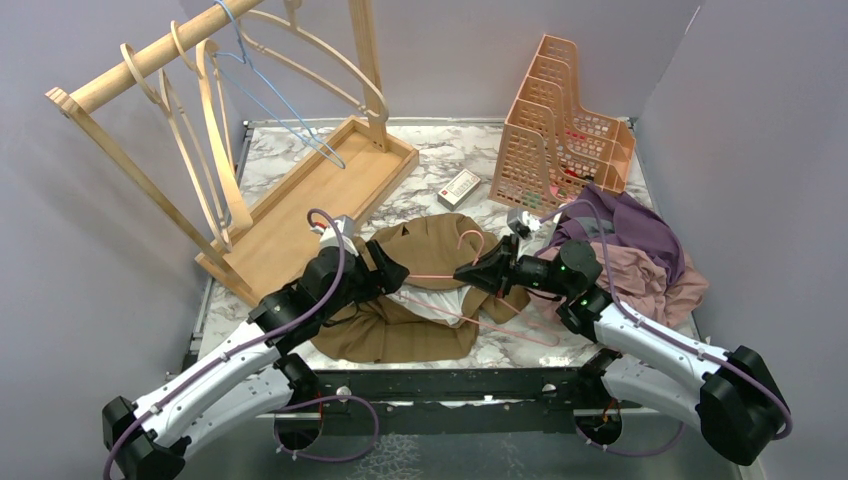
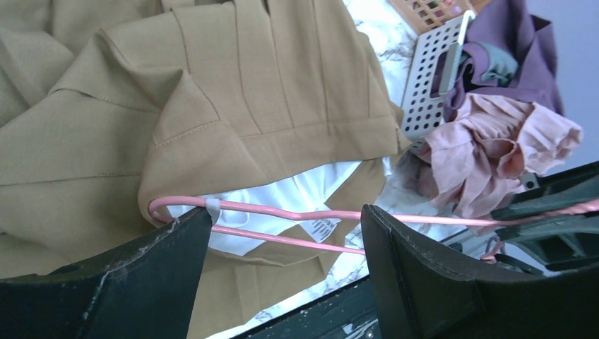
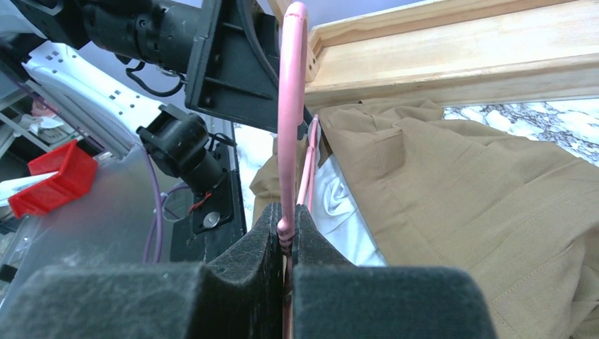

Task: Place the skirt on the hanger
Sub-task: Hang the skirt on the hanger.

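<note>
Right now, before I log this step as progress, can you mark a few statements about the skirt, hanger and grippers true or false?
1. The right gripper is shut on the pink hanger. True.
2. The left gripper is clamped shut. False: its jaws stand well apart.
3. The tan skirt hangs from the wooden rack. False: it lies on the table.
4. A pile of purple and pink clothes lies to the right of the skirt. True.
</note>
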`<move>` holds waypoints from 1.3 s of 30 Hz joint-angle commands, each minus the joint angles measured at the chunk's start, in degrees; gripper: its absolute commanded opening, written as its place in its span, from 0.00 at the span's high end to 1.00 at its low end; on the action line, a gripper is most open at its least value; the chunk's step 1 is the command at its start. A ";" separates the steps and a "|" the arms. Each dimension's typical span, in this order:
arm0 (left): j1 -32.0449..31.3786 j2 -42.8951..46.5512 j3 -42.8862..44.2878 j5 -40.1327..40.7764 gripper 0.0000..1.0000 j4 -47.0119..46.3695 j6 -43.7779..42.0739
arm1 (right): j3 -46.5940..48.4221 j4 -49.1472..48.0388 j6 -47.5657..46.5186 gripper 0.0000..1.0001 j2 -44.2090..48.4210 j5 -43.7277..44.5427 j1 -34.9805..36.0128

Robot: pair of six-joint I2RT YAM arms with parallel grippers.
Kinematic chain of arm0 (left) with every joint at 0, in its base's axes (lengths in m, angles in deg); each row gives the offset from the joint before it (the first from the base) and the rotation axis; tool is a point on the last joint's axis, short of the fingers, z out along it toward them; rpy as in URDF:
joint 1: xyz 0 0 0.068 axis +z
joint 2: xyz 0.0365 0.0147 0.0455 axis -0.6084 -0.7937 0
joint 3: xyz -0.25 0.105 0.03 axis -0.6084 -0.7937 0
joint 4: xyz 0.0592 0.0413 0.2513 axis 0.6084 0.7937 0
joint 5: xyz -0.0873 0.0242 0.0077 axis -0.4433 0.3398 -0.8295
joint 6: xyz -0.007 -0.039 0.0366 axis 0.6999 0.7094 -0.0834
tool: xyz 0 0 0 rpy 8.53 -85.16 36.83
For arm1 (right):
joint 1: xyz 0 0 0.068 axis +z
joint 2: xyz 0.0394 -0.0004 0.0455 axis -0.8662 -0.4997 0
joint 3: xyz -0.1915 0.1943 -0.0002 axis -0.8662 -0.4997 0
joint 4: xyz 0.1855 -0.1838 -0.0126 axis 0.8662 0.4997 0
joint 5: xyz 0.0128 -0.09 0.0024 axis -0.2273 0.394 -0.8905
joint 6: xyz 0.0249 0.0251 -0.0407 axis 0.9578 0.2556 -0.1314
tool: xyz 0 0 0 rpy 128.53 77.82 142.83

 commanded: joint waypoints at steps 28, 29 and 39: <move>0.12 2.35 -8.72 -12.21 0.18 -26.94 -3.55 | 2.68 -2.25 -0.10 0.99 -0.43 0.07 0.10; 0.12 2.45 -8.70 -13.23 0.18 -27.11 -4.25 | 2.79 -2.32 -0.07 0.99 -0.54 0.19 0.13; 0.14 7.38 -6.65 -11.72 0.18 -18.99 -7.94 | 3.66 -2.71 -1.04 0.99 -1.66 0.51 0.14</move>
